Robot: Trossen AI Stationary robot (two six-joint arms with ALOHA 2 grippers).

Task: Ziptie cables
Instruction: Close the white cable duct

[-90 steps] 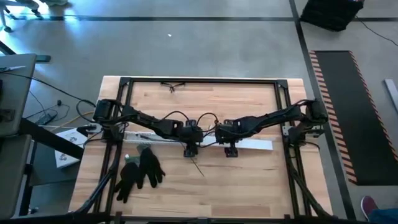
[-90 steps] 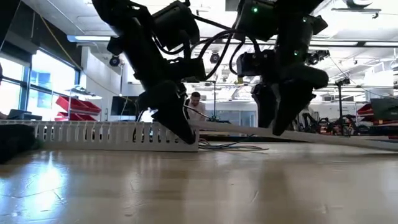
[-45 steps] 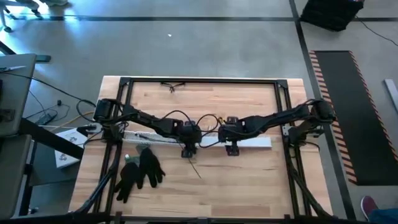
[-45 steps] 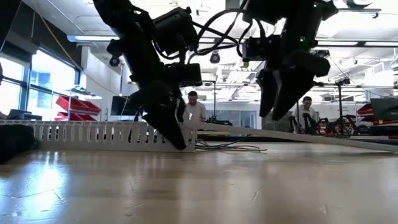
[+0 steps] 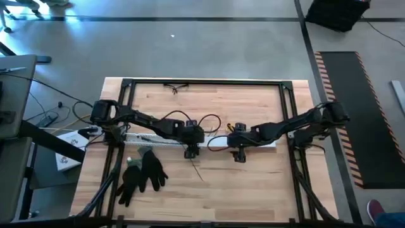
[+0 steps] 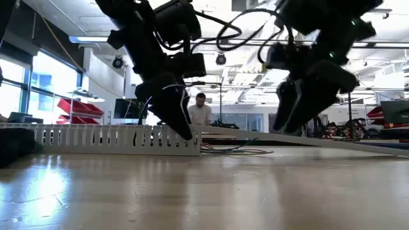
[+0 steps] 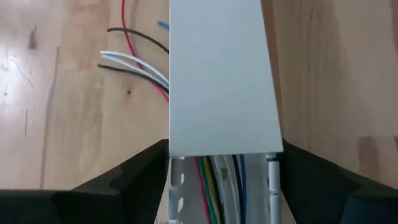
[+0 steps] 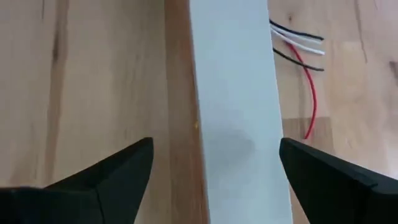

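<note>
Your pale wooden bench (image 5: 253,183) carries a long white slotted plastic channel (image 6: 96,138) across its middle, with a flat white cover strip (image 7: 221,81) sloping from its right end down to the bench. Your left gripper (image 5: 190,151) sits at the channel's right end, fingers (image 7: 134,177) spread wide to either side of it. Your right gripper (image 5: 238,155) hangs over the cover strip, fingers (image 8: 118,171) likewise wide apart, touching nothing. A pair of black work gloves (image 5: 142,174) lies near the front left. The thin coloured cables (image 7: 214,180) run inside the channel; loose ends fan out beside the cover.
</note>
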